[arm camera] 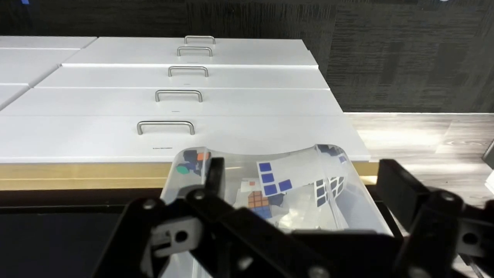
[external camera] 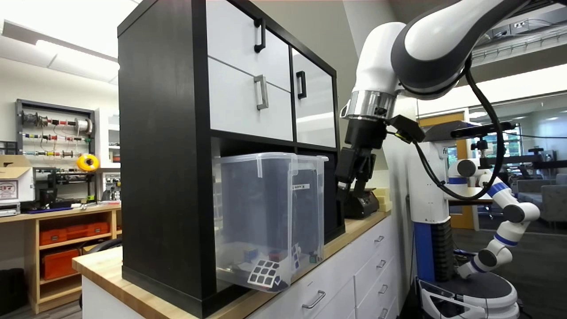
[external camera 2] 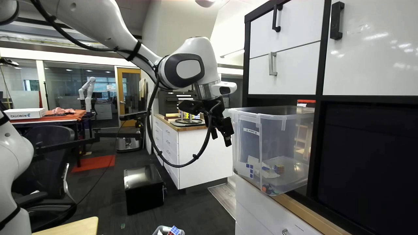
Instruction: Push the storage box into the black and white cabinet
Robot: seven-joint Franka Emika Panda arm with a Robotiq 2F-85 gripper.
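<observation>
The storage box (external camera: 261,199) is a clear plastic bin with puzzle-cube pieces and printed papers inside. It stands upright in a lower compartment of the black and white cabinet (external camera: 159,155), with its outer end sticking out past the front. The box (external camera 2: 277,140) and cabinet (external camera 2: 369,65) show likewise in both exterior views. My gripper (external camera: 351,188) points down in front of the box's outer end; an exterior view shows the gripper (external camera 2: 221,138) just off that wall. In the wrist view the gripper (arm camera: 303,172) is open and empty, with the box (arm camera: 361,206) beyond its fingers. Contact cannot be told.
The cabinet stands on a wooden counter (external camera: 354,230) above white drawers (external camera: 341,270) with metal handles. A black device (external camera: 361,206) sits on the counter past the gripper. Another white drawer unit (external camera 2: 202,156) and a black box (external camera 2: 143,189) on the floor stand behind the arm.
</observation>
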